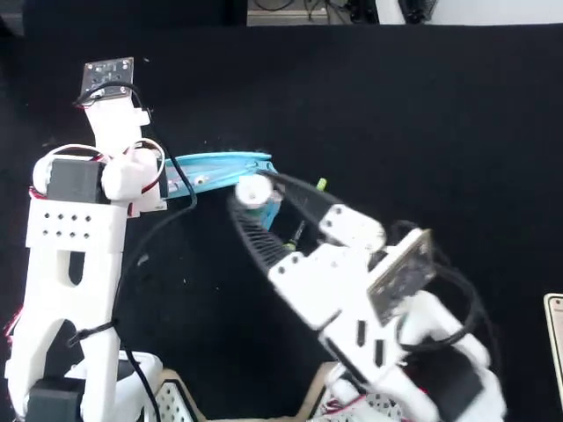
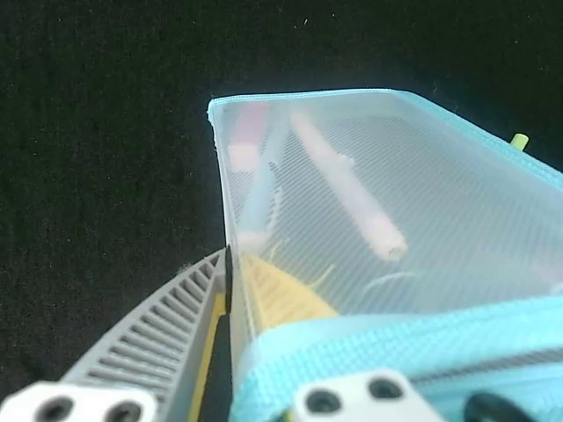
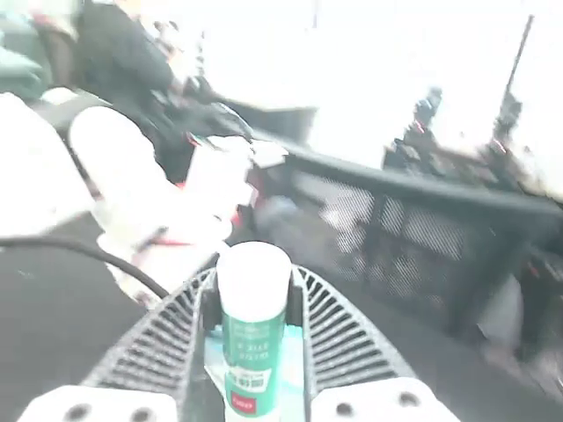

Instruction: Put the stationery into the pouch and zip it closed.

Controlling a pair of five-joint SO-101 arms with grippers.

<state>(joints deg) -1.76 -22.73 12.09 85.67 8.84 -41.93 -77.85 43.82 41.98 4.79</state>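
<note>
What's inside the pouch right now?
Through the pouch wall: a white pen and a blue pen. The teal zipper band hides anything beneath it.

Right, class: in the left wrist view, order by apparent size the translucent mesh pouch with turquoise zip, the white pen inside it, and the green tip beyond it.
1. Translucent mesh pouch with turquoise zip, largest.
2. White pen inside it.
3. Green tip, smallest as seen; farther off and mostly hidden, so its real size is unsure.
</note>
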